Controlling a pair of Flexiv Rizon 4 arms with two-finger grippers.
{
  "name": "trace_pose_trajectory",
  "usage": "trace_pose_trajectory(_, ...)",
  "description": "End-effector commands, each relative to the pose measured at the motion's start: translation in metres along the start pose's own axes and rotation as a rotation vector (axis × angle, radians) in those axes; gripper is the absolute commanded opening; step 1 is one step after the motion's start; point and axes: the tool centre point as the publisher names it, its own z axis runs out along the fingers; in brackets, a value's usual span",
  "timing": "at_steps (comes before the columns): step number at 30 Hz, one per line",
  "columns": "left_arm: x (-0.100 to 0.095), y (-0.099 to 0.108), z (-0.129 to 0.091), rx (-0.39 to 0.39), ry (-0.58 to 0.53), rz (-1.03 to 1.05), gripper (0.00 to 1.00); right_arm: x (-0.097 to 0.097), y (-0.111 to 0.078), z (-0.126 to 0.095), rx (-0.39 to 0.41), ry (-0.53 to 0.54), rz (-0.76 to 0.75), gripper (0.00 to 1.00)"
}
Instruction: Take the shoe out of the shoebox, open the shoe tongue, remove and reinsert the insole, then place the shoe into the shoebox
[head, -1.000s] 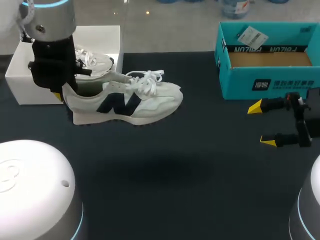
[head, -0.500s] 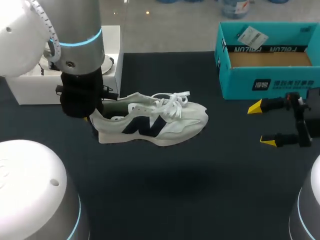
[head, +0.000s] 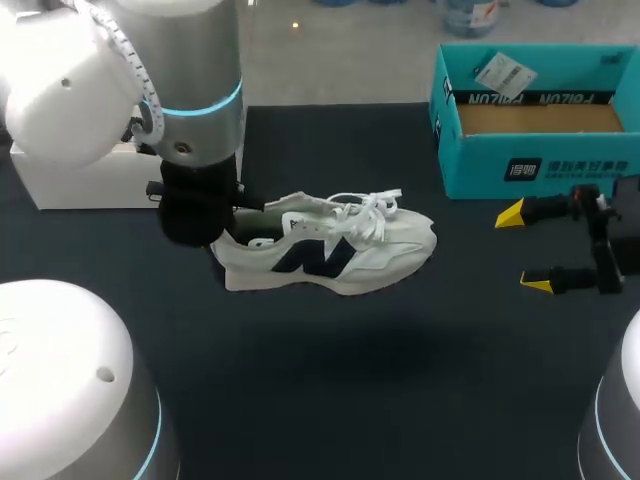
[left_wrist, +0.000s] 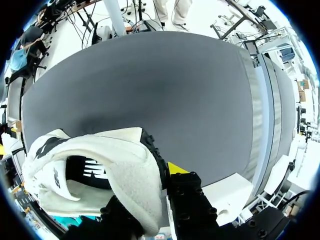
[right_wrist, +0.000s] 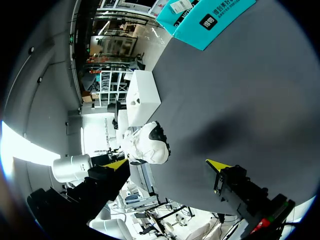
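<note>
The dark surface (head: 420, 400) fills most of the head view, with a teal shoebox (head: 535, 160) at upper right and a white box (head: 70, 180) at upper left. My left pincer (left_wrist: 150, 197) is clamped on the heel collar of the white shoe (head: 340, 255), holding it just left of centre, raised above its shadow. I judge that this grip leaves the laces (head: 372, 206) free for the tongue step. My right pincer (head: 524, 250) sits at mid right, spread wide, holding nothing. I count two shoes, two boxes and two pincers.
</note>
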Motion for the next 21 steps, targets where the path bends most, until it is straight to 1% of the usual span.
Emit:
trace_pose_trajectory(1,-0.009,-0.004,0.026,0.005,-0.019,0.014,0.00,-0.002,-0.009,-0.005,-0.014,0.000,0.002,1.00)
trace_pose_trajectory(2,-0.009,-0.004,0.032,0.016,-0.003,0.019,0.00,-0.002,-0.009,-0.005,-0.014,0.000,0.002,1.00)
trace_pose_trajectory(4,-0.009,-0.005,0.045,0.026,-0.015,0.019,0.00,-0.002,-0.009,-0.005,-0.014,0.000,0.002,1.00)
trace_pose_trajectory(6,-0.010,-0.008,0.058,0.020,0.002,0.028,0.00,-0.002,-0.009,-0.005,-0.014,0.000,0.002,1.00)
trace_pose_trajectory(7,-0.011,-0.009,0.065,0.012,-0.021,0.044,0.00,-0.002,-0.009,-0.005,-0.014,0.000,0.002,1.00)
trace_pose_trajectory(8,-0.011,-0.010,0.073,0.011,-0.004,0.047,0.00,-0.002,-0.009,-0.005,-0.014,0.000,0.002,1.00)
trace_pose_trajectory(11,-0.011,-0.008,0.095,0.037,-0.011,0.042,0.00,-0.002,-0.009,-0.005,-0.014,0.000,0.002,1.00)
trace_pose_trajectory(12,-0.011,-0.008,0.101,0.037,-0.025,0.048,0.00,-0.002,-0.009,-0.005,-0.014,0.000,0.002,1.00)
trace_pose_trajectory(14,-0.012,-0.006,0.114,0.044,-0.015,0.058,0.00,-0.002,-0.009,-0.005,-0.014,0.000,0.002,1.00)
trace_pose_trajectory(15,-0.012,-0.005,0.118,0.032,-0.022,0.072,0.00,-0.002,-0.009,-0.005,-0.014,0.000,0.002,1.00)
trace_pose_trajectory(16,-0.013,-0.004,0.123,0.021,-0.004,0.084,0.00,-0.002,-0.009,-0.005,-0.014,0.000,0.002,1.00)
trace_pose_trajectory(19,-0.013,0.000,0.140,0.029,0.023,0.088,0.00,-0.002,-0.009,-0.005,-0.014,0.000,0.002,1.00)
trace_pose_trajectory(21,-0.015,0.001,0.147,0.036,0.009,0.103,0.00,-0.002,-0.009,-0.005,-0.014,0.000,0.002,1.00)
